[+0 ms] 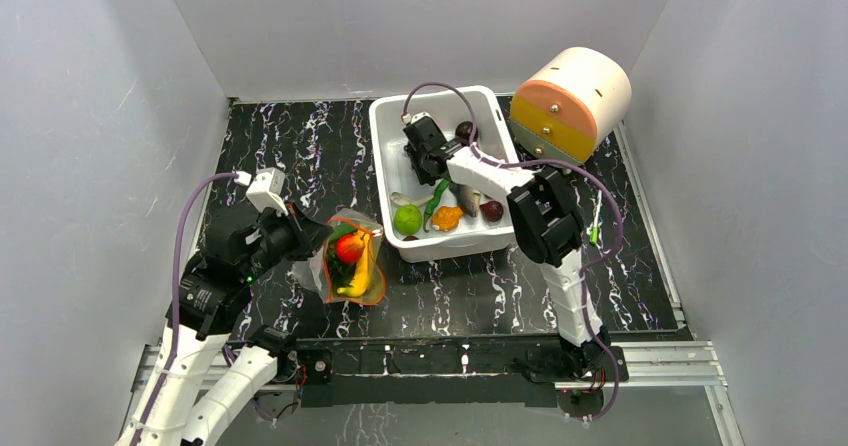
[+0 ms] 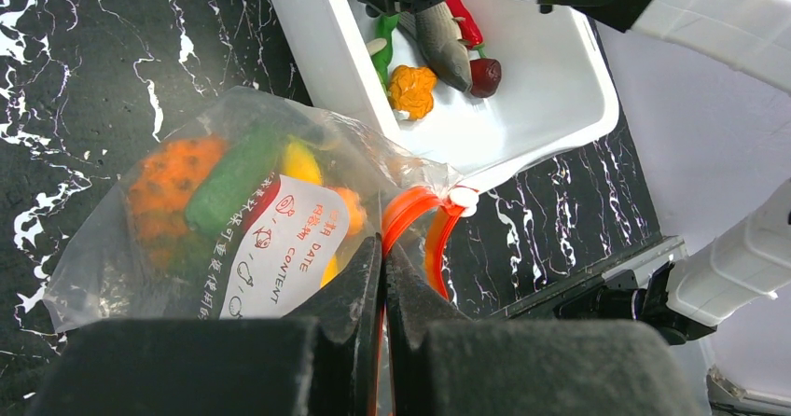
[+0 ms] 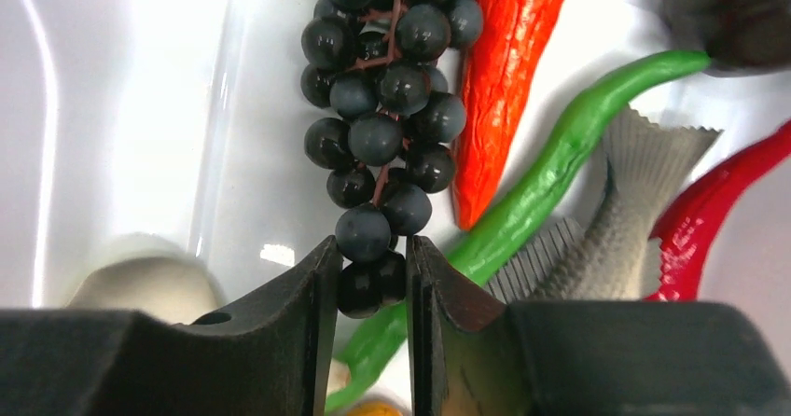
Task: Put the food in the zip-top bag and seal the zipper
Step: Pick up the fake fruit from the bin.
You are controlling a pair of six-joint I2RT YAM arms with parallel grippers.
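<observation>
Down at the lower left of the overhead view, the left gripper [image 1: 318, 244] is clamped tight on the mouth edge of the clear floppy plastic zip-top bag [image 1: 350, 261]. The bag sits on the black marbled tabletop [image 1: 290, 146], just left of the white rectangular plastic bin [image 1: 455, 248]. From the left wrist we see those jaws pressed together with the red-orange zipper strip [image 2: 410, 213] caught between them. The strip loops out past the fingertips, so the mouth gapes. Inside the bag we make out a red toy apple [image 1: 348, 248] and a yellow toy banana [image 1: 357, 282], plus orange and green pieces behind the printed label.

Over to the upper middle now: the right gripper [image 1: 424, 171] is down inside the bin. Its wrist camera shows us the jaws drawn narrow, with the lowest berries of the bunch of dark toy grapes [image 3: 382, 108] squeezed between the black fingers [image 3: 298, 313]. Beside the grapes lie a red toy chili [image 3: 508, 71], a long green toy pepper [image 3: 550, 173] and a grey toy fish [image 3: 616, 225]. A green toy lime [image 1: 407, 219] rests in the bin's lower left corner in the overhead view.
</observation>
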